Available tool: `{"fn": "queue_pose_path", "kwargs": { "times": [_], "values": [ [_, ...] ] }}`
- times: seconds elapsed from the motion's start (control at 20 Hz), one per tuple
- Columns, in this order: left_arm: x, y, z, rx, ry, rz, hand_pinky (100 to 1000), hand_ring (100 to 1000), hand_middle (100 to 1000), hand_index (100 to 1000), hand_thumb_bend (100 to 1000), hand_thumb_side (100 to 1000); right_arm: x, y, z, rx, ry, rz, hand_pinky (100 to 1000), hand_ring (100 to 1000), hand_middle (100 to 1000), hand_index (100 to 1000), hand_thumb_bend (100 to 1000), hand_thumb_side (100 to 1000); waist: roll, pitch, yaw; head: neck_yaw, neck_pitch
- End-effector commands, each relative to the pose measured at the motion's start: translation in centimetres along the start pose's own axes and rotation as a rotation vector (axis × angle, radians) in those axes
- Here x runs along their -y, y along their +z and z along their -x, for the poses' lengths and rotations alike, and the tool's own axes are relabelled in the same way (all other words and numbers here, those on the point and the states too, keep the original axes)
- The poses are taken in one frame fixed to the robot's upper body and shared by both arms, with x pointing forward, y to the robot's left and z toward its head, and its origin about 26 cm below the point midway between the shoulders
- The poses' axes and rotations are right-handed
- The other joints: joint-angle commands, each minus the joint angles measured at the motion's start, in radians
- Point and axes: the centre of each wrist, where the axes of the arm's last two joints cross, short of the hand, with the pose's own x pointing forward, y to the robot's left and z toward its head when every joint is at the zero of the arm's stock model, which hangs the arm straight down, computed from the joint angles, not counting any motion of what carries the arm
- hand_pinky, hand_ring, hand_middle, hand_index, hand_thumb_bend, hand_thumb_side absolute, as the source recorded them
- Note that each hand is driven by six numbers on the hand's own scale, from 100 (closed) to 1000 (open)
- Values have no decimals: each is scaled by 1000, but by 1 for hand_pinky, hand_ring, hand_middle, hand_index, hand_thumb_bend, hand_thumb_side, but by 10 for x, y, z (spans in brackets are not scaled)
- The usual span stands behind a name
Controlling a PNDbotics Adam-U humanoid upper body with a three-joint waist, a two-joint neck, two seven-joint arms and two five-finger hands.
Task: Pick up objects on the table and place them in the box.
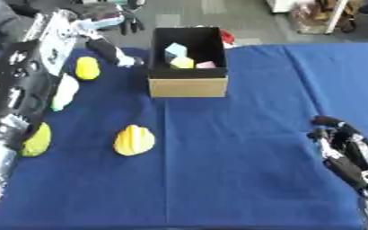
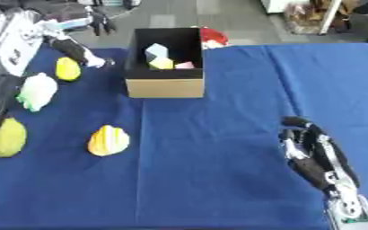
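While my right hand (image 2: pixel 317 155) just sits near the lower right of the bench with its fingers (image 2: pixel 297 123) relaxed and pointing up, holding nothing, my left hand (image 1: pixel 112 51) is stretched way out toward the far left, next to the box. Its fingers look mostly straight with the pale tips near the box's left side, not wrapped around anything as far as I can see. Right beside that hand there's a small yellow object (image 1: pixel 86 68) on the blue cloth. Closer to me on the left is a whitish-green object (image 2: pixel 36 91), and nearer still a yellow-green one (image 2: pixel 4 137), partly tucked behind my arm in the left eye view. The striped yellow thing (image 1: pixel 133 140) sits by itself more toward the middle, well apart from both hands. The cardboard box (image 1: pixel 188 86) stands open at the far side of the bench (image 1: pixel 242 179) and already has a light blue block (image 1: pixel 175 50), a yellow piece (image 1: pixel 182 63) and a pink one (image 1: pixel 207 65) inside.
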Motion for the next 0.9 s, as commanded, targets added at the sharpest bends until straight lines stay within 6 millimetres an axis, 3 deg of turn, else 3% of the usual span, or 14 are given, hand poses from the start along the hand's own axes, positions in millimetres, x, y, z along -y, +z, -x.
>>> {"fn": "queue_pose_path", "kwargs": {
  "times": [0.05,0.35,0.9],
  "values": [
    [-9,19,0,98,-115,156,816,693,718,882,521,559,10,-2,-4,15,31,5,758,664,744,802,100,362,16,-22,1,-2,4],
    [28,2,-15,231,-113,346,814,699,718,885,536,737,9,-2,-5,17,31,2,758,665,744,802,100,361,17,-22,-5,4,4],
    [76,-35,-28,364,-169,532,810,696,712,883,561,794,9,-3,-5,19,30,-2,758,665,744,802,100,364,18,-22,-8,7,4]
  ]
}}
